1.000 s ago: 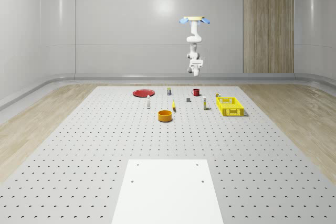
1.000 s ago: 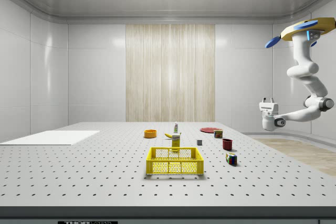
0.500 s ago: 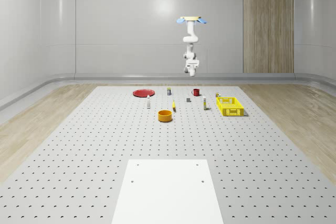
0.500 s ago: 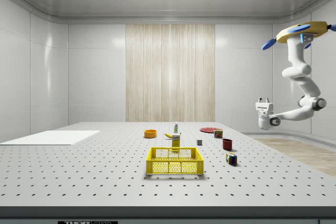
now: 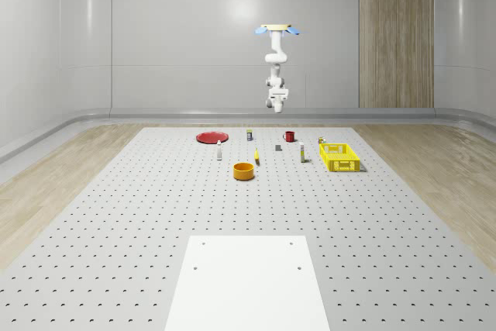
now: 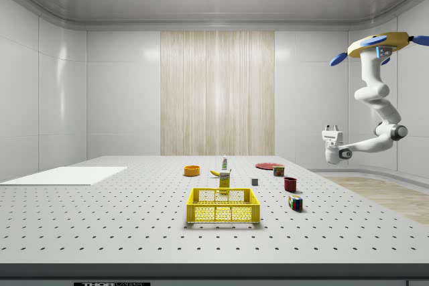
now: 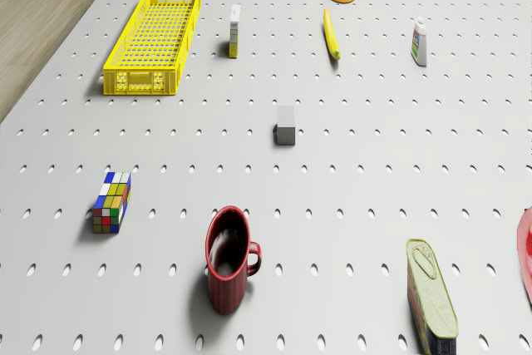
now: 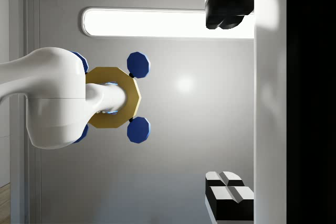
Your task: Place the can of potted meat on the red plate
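The potted meat can [image 5: 249,135] stands near the table's far edge, between the red plate [image 5: 211,137] and a red mug [image 5: 289,136]. In the drone view the can [image 7: 431,297] lies beside the plate's rim [image 7: 526,255]. The drone [image 5: 277,29] hovers high beyond the table's far edge. Its arm hangs down and bends so that the gripper [image 6: 330,128] points up, well above the can's height. In the wrist view the gripper [image 8: 228,103] is open, with nothing between the fingers [image 8: 228,195], and faces the drone's body [image 8: 113,98].
On the table are a yellow basket [image 5: 339,156], an orange bowl [image 5: 244,170], a banana [image 7: 332,34], a small bottle [image 7: 420,42], a narrow box [image 7: 234,31], a grey cube [image 7: 286,125] and a Rubik's cube [image 7: 111,202]. A white sheet [image 5: 248,281] lies at the near end.
Drone and arm have drifted towards the whole-scene view's left, which is away from the side view's camera. The gripper stays open and pointing up. Nothing on the table has moved.
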Robot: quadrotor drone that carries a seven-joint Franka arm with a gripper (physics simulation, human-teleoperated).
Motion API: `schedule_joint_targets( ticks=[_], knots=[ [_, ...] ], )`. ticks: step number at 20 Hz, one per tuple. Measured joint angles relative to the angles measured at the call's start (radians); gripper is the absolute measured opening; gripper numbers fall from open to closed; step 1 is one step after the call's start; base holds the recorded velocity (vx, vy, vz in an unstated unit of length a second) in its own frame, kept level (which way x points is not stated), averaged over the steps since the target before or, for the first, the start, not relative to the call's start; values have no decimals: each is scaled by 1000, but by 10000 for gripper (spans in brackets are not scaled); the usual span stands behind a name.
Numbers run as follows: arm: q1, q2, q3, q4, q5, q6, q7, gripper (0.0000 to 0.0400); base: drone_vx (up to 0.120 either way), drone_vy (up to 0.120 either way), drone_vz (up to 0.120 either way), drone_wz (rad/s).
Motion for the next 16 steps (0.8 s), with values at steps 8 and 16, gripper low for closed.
schedule_joint_targets(
  ticks=[8, 16],
  knots=[
    [-3, -4, 9, -4, -12, 6, 1, 400, 0, -120, 0, 0],
    [-14, -9, 43, -10, -60, 13, 8, 400, 0, -120, 0, 0]
  ],
)
